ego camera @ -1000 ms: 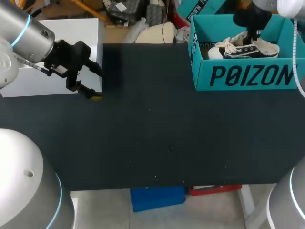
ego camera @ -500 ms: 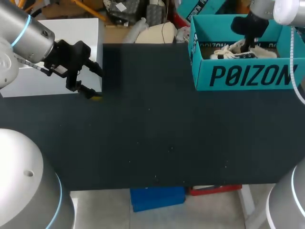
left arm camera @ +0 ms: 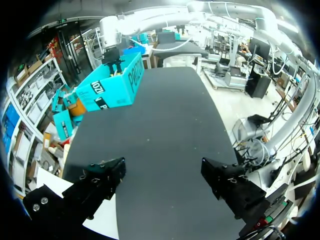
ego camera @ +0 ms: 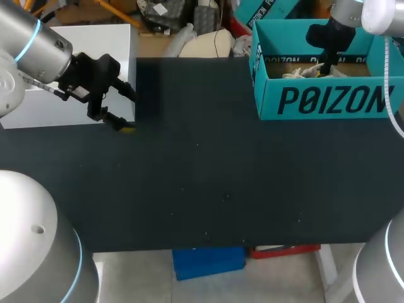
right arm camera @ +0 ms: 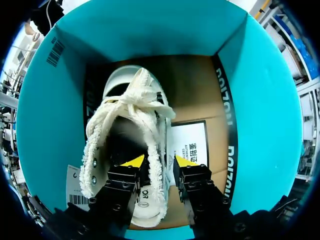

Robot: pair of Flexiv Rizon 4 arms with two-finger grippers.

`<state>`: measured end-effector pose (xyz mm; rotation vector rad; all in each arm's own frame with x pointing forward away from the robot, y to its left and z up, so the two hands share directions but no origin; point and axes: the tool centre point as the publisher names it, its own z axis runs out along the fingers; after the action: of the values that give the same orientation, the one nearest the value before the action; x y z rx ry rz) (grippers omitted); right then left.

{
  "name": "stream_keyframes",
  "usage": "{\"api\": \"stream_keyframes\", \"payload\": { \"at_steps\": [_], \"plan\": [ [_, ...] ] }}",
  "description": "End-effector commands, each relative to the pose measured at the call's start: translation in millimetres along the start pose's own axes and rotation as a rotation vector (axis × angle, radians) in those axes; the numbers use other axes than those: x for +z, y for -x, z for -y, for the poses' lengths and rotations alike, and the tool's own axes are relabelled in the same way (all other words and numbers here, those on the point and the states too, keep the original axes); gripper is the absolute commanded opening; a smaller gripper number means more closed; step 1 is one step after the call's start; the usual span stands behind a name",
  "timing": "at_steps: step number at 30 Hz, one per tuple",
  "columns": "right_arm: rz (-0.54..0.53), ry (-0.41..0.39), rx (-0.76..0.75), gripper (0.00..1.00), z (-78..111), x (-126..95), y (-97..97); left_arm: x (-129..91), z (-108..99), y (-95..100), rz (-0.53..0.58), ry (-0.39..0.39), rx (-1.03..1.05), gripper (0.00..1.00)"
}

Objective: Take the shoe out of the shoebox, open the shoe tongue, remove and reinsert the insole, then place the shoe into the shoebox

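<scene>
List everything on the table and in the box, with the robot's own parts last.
table: one, black, under everything.
shoebox: one, teal, open, at the table's far right.
shoe: one, white with cream laces and a dark inside, lying in the shoebox.
card: one, white, printed, on the shoebox floor beside the shoe.
left gripper: one, black, jaws open and empty, near the table's left edge.
right gripper: one, black with yellow tips, down in the shoebox, jaws closed on the shoe's side wall, one inside and one outside.
</scene>
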<state>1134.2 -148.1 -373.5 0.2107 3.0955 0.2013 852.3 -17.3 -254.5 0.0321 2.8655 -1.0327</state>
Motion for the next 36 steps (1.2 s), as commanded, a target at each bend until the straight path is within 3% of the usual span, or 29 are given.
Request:
{"api": "stream_keyframes", "payload": {
  "at_steps": [1,8,12,17,22,27,32,34,36],
  "plan": [
    [0.009,-0.026,0.0,0.33,-1.6,-30,-7.2,1,-1,-0.5,0.004,0.0,0.001,1.0],
    [0.033,-0.092,-0.031,0.33,-6.7,-78,-20.1,1,-1,-0.5,0.004,0.0,0.001,1.0],
    [0.053,-0.122,-0.037,0.35,-17.4,-109,-37.7,1,-1,-0.5,0.004,0.0,0.001,1.0],
    [0.07,-0.164,-0.044,0.35,-39.6,-144,-73.0,1,-1,-0.5,0.004,0.0,0.001,1.0],
    [0.075,-0.173,-0.046,0.33,-71.9,-164,-116.6,1,-1,-0.5,0.004,0.0,0.001,1.0],
    [0.097,-0.172,-0.042,0.35,-106.0,-170,-166.9,1,-1,-0.5,0.004,0.0,0.001,1.0],
    [0.101,-0.17,-0.027,0.4,-136.2,-162,-207.6,1,-1,-0.5,0.004,0.0,0.001,1.0],
    [0.085,-0.157,-0.025,0.26,-142.3,-153,-218.7,1,-1,-0.5,0.004,0.0,0.001,1.0],
    [0.09,-0.147,-0.019,0.27,-148.6,-145,-227.4,1,-1,-0.5,0.004,0.0,0.001,1.0]
  ]
}}
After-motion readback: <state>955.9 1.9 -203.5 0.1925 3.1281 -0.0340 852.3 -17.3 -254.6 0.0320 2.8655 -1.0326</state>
